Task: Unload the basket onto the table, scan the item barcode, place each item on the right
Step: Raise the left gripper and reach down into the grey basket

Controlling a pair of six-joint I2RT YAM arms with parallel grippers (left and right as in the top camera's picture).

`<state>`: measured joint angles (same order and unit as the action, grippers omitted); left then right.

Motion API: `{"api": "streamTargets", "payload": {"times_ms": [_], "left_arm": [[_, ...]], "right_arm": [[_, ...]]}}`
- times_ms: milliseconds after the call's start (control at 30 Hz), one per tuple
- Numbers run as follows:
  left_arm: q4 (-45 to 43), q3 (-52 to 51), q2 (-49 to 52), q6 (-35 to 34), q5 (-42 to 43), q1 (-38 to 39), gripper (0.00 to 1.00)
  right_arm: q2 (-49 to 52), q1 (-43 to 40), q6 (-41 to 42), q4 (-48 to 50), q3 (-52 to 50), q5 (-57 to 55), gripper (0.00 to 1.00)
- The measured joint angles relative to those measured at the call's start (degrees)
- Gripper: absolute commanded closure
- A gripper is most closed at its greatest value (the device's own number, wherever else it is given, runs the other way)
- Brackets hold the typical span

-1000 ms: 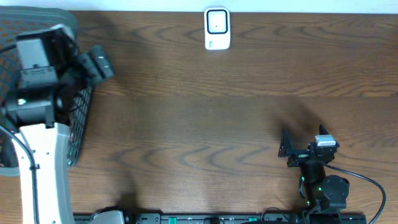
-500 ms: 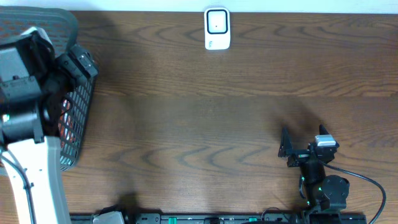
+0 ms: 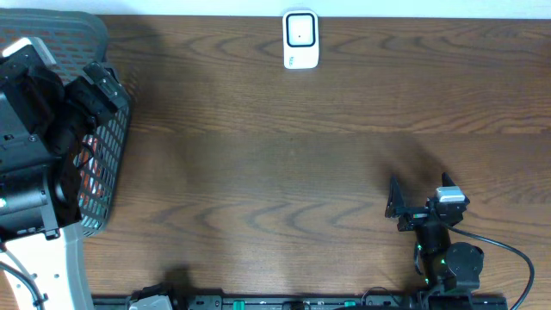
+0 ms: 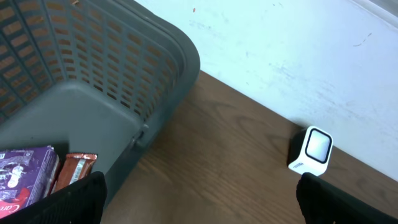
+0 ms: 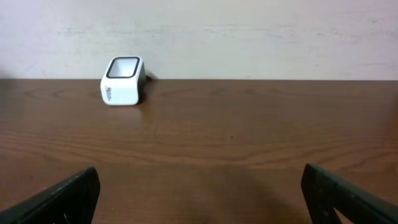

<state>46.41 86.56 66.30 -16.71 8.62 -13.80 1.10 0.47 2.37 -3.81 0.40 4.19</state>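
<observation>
The left gripper (image 3: 96,93), wide open and empty over the grey plastic mesh basket (image 4: 155,56) holding the purple packet (image 4: 25,171), could snag its wall or pinch the neighbouring brown bar (image 4: 74,171); the right gripper (image 3: 396,205) idles equally open, empty.

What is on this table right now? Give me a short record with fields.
table: brown wood
scanner: white, at the far edge by the wall
basket: grey, at the left end
in basket: purple packet, brown packet
left gripper: open, empty, over the basket's rim
right gripper: open, empty, near the front edge
</observation>
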Motion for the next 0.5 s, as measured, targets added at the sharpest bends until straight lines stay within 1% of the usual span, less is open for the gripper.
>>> {"api": "streamTargets", "payload": {"times_ms": [300,467,500], "left_arm": [[-0.3,0.0,0.0,0.0,-5.9,-0.5,0.02],[-3.0,0.0,1.4,-0.1,-6.9,-4.2,0.01],[-3.4,0.0,2.0,-0.2,-7.1,-5.4,0.03]], "right_arm": [[0.0,0.0,0.0,0.0,0.0,0.0,0.01],[0.0,0.0,0.0,0.0,0.0,0.0,0.01],[0.0,0.0,0.0,0.0,0.0,0.0,0.01]]}}
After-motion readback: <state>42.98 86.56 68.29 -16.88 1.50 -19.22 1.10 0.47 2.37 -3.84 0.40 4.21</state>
